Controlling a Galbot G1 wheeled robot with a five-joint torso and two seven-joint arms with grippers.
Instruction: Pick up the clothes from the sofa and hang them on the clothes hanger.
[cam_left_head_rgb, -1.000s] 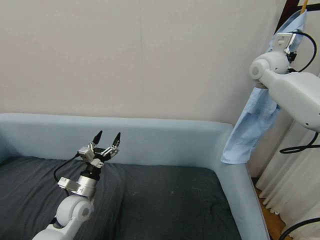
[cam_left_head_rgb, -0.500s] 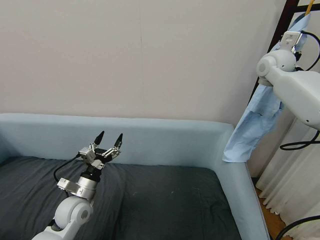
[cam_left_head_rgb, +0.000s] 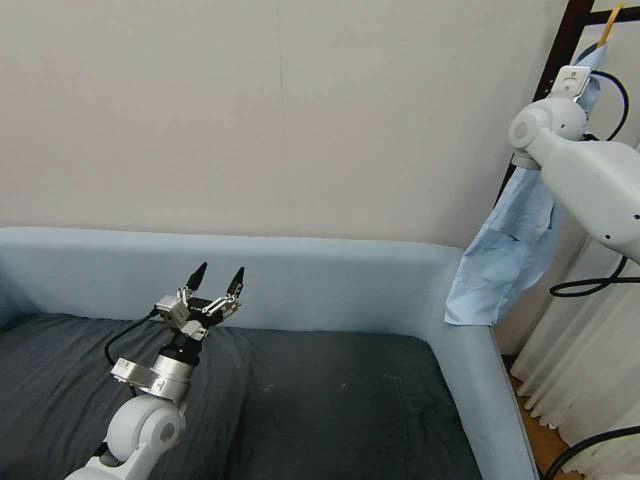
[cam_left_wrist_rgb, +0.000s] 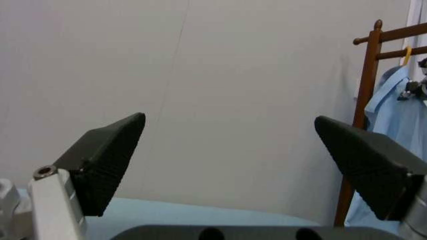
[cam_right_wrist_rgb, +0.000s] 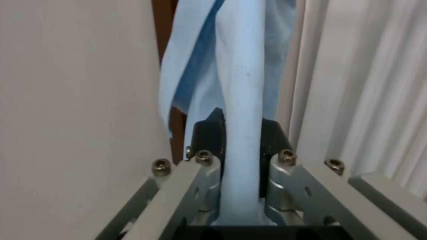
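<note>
Right tool (cam_left_head_rgb: 583, 80) clamped on shirt (cam_left_head_rgb: 505, 250), high beside rack (cam_left_head_rgb: 560, 50); we'd drape it well over before letting go. Left tool (cam_left_head_rgb: 218, 277) apart above sofa (cam_left_head_rgb: 330, 275).

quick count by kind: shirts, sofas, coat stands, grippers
shirt: 1
sofa: 1
coat stand: 1
grippers: 2, the left gripper open over the sofa, the right gripper shut on the shirt up at the coat stand
total: 5

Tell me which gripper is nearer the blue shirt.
Right. The right gripper is shut on the blue shirt, high beside the wooden rack. The left gripper hovers open and empty above the sofa seat, far off on the robot's left side.
</note>
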